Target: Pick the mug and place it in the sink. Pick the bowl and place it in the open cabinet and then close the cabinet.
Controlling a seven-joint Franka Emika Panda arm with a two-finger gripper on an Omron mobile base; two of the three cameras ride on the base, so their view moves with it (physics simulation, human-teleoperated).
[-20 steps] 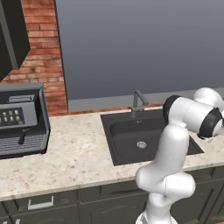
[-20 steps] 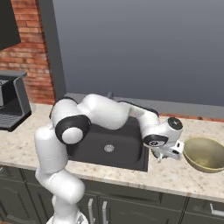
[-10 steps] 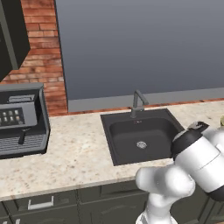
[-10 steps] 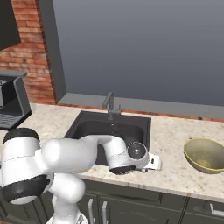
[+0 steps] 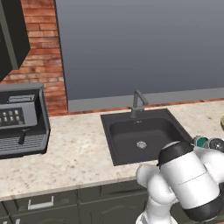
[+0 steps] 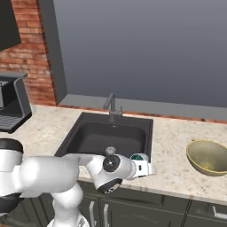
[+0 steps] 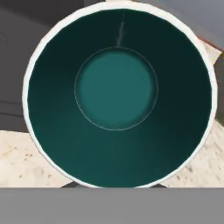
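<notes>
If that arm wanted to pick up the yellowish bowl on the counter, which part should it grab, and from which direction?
Probably the rim, from straight above. The bowl sits upright and open on the counter right of the sink; it is wide and shallow, with no handle I can see, so one finger inside and one outside the thin wall seems the likeliest hold.
</notes>
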